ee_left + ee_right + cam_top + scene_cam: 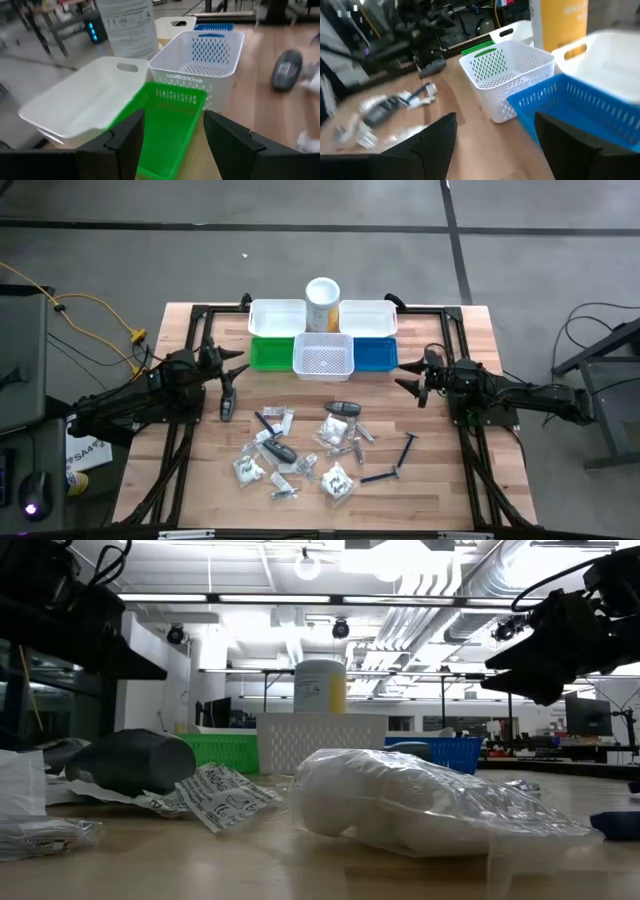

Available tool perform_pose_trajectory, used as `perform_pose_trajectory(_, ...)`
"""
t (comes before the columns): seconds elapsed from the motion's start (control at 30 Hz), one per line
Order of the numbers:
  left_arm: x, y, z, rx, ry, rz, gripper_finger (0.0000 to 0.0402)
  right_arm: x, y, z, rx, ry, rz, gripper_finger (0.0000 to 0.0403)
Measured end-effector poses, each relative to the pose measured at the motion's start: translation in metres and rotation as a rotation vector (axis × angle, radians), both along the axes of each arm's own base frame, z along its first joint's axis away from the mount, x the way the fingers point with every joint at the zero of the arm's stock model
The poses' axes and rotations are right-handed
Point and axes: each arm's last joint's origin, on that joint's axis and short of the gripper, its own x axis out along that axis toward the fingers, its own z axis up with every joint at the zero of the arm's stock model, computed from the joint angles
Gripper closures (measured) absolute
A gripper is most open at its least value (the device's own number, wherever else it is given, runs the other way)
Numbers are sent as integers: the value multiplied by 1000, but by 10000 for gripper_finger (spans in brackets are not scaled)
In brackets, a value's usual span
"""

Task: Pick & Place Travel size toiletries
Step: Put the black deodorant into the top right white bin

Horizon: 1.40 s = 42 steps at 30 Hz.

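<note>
While the left gripper (228, 380) waits open and empty by the green bin (271, 353), the toiletries (300, 448) lie heaped mid-table, touching, so a grab could pinch two at once. Over by the blue bin (376, 353), the right gripper (411, 374) hangs open, empty too.

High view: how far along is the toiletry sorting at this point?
Nothing looks done: the white perforated basket and green bin show nothing inside. Nothing is in hand; the left gripper and right gripper hover open beside the bins. All of it is left: the packets, dark oval pieces and blue razors lie scattered on the table.
</note>
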Motion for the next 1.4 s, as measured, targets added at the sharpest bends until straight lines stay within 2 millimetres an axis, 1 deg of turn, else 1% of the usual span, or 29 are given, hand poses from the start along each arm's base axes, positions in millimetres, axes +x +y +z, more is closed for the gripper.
perform_pose_trajectory(0.07,0,0,0,40,21,-10,199,0,0,0,64,-22,-12,143)
perform_pose_trajectory(0.2,0,0,0,42,23,-9,199,0,0,2,165,-62,-27,143)
perform_pose_trajectory(0.37,0,0,0,41,22,-8,199,0,-2,7,140,-111,-89,143)
perform_pose_trajectory(0.43,0,0,0,41,22,-8,199,0,-2,8,110,-93,-82,143)
perform_pose_trajectory(0.53,0,0,0,41,22,-8,199,2,-1,21,58,-105,-67,143)
perform_pose_trajectory(0.57,0,0,0,41,22,-8,199,4,-1,24,45,-97,-71,143)
perform_pose_trajectory(0.67,0,0,0,41,22,-7,199,9,0,24,10,-18,-80,143)
perform_pose_trajectory(0.73,0,0,0,44,18,-1,199,15,-1,27,-10,15,-92,143)
perform_pose_trajectory(0.8,0,0,1,48,9,3,199,21,0,25,-26,83,-91,143)
perform_pose_trajectory(1.03,1,0,5,56,-34,-13,199,48,5,32,-60,221,-10,143)
perform_pose_trajectory(1.2,2,0,6,59,-47,-13,199,73,16,37,-174,316,137,143)
perform_pose_trajectory(1.4,2,1,7,66,-64,-12,199,109,29,42,-275,400,235,143)
